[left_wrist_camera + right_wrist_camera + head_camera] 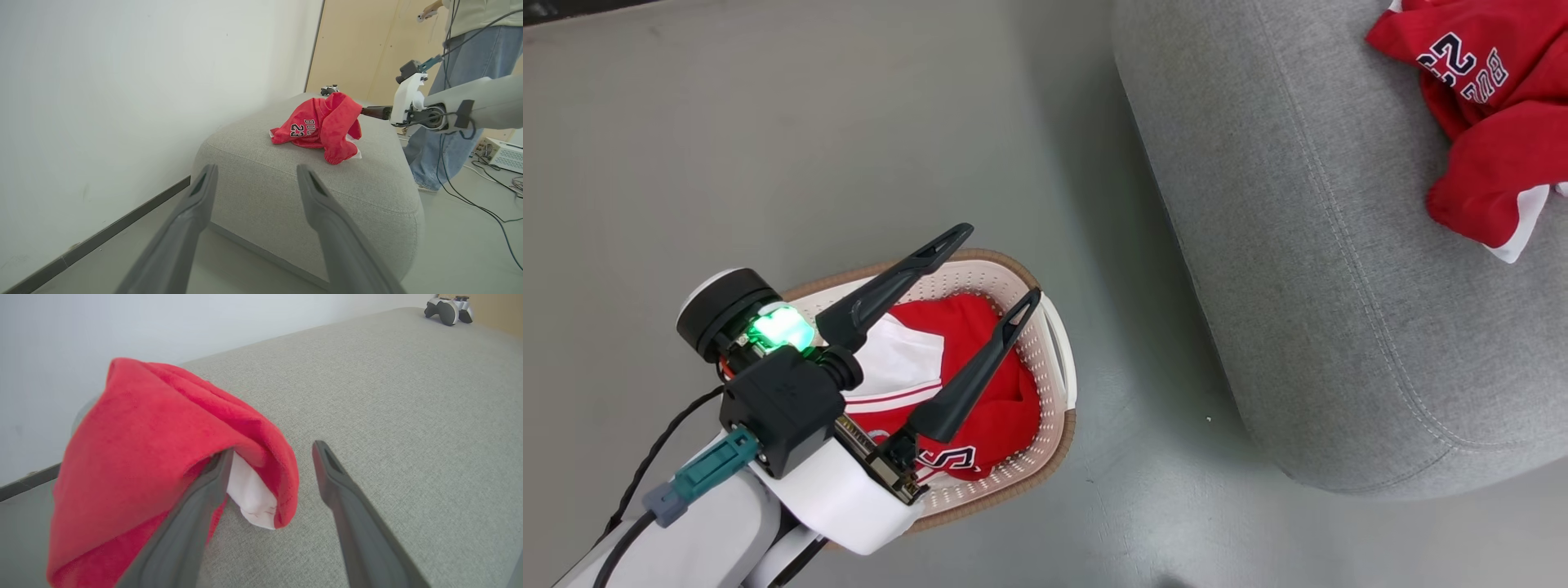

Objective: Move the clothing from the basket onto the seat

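The cream basket (1045, 457) stands on the floor with red-and-white clothing (1005, 408) bunched inside. My left gripper (999, 263) hangs open above it, nothing between its fingers; in the left wrist view its gripper (257, 171) points at the grey seat (286, 179). A red garment (1494, 139) with dark lettering lies on the seat (1323, 286). My right gripper (273, 451) is open just above the seat (408, 396), and that garment (163, 428) still drapes over its left finger. From the left wrist, the garment (322, 126) hides the right fingers.
A game controller (449, 308) lies at the seat's far end. A person (461, 53) in jeans stands behind the seat, with cables on the floor (490, 212) nearby. A white wall (122, 81) runs along the seat's other side. Bare grey floor (809, 147) surrounds the basket.
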